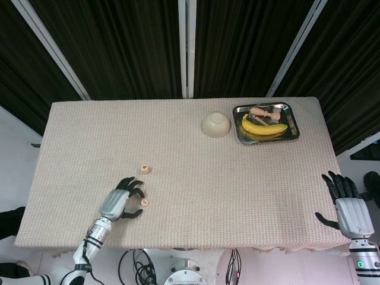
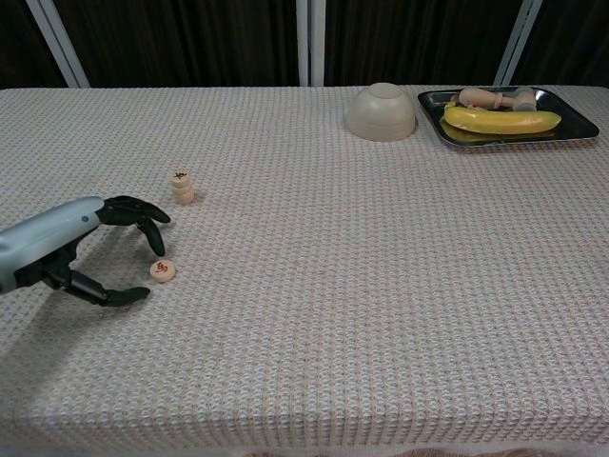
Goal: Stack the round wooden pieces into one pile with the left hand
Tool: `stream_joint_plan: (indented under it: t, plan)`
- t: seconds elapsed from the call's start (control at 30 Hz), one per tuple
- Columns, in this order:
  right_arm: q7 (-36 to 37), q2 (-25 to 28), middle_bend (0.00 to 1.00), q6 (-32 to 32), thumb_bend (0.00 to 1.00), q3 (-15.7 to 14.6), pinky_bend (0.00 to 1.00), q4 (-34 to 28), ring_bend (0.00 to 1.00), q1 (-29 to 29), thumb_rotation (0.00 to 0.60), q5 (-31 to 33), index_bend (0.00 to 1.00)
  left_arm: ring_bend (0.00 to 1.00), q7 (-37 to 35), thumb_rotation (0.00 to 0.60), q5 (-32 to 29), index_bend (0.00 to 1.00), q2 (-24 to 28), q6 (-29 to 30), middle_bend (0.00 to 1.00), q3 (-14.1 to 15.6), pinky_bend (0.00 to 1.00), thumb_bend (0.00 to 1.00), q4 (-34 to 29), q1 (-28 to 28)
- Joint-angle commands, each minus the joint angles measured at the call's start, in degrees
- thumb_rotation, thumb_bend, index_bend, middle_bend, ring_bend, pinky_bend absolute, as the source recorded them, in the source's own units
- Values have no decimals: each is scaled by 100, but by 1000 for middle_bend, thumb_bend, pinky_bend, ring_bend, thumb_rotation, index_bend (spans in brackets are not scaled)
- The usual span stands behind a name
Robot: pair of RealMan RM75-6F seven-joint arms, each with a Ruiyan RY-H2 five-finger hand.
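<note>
Black curtains with pale metal uprights back the table, which wears a beige woven cloth. From the head camera, looking down, I see my left hand near the front left edge, dark fingers spread and curved, holding nothing. A loose round wooden piece lies flat just beside the fingertips on their right; I cannot tell from here whether they touch it. A little farther back stands a small pile of wooden pieces, apart from the hand. At the far right sit an upturned cream bowl and, just beside it, a metal tray holding a banana and some small wooden items too small to identify. My right hand hovers at the front right corner of the table, fingers apart, holding nothing.

From the chest camera, lower and looking across the cloth, my left hand comes in from the left, its fingers arched over the table and its thumb low, released and grasping nothing. The loose piece, marked in red, lies in the gap between fingers and thumb, near them but not gripped. The pile stands upright behind it. The bowl, the tray and the banana lie along the far edge. My right hand does not show in this view.
</note>
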Motion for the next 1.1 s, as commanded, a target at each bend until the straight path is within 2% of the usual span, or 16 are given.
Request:
stream_joint_plan:
  t: [0.03, 0.6, 1.1]
  plan:
    - [8, -5, 0, -3, 94, 2, 0, 7, 0, 2, 600, 3, 0, 0, 7, 600, -4, 418, -19, -21, 148, -10, 0, 233, -3, -4]
    - [11, -5, 0, 3, 94, -11, 0, 24, 0, -10, 600, -12, 0, 0, -186, 600, -3, 446, -132, -148, 150, -114, 0, 235, 80, -63]
    - [22, -6, 0, -16, 94, -19, 0, 45, 0, -11, 600, -9, 0, 0, -154, 600, -92, 491, -157, -224, 162, -157, 0, 285, 154, -67]
